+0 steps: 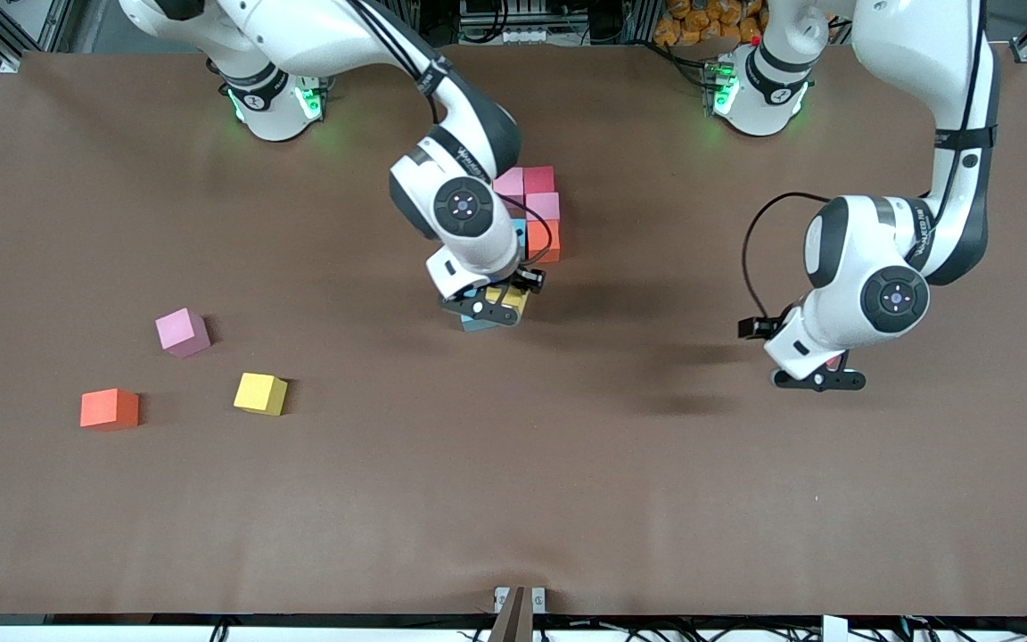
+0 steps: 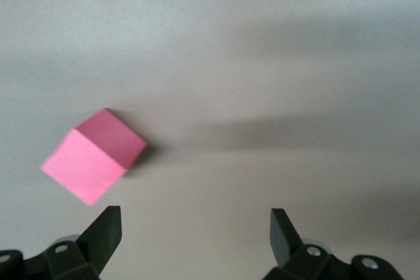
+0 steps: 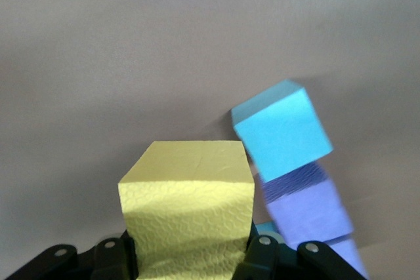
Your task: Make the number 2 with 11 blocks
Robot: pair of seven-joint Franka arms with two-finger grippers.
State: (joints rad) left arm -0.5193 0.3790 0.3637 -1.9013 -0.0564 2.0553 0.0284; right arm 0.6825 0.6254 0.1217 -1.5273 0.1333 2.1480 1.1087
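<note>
Your right tool (image 1: pixel 497 308) is clamped on a yellow block (image 3: pixel 188 211), wrist bent down over the near end of the half-built number 2 (image 1: pixel 535 217) mid-bench, ready to extend the figure beside the cyan block (image 3: pixel 281 133). Your left tool (image 1: pixel 818 379) is moving with fingers spread, above a pink block (image 2: pixel 94 156) toward its own end of the bench.

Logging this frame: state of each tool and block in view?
Right tool: shut on yellow block, at the partly built number 2.
Left tool: open, empty, above a pink block.
Loose pink block, loose yellow block, orange block: on table, apart, toward the right arm's end.
</note>
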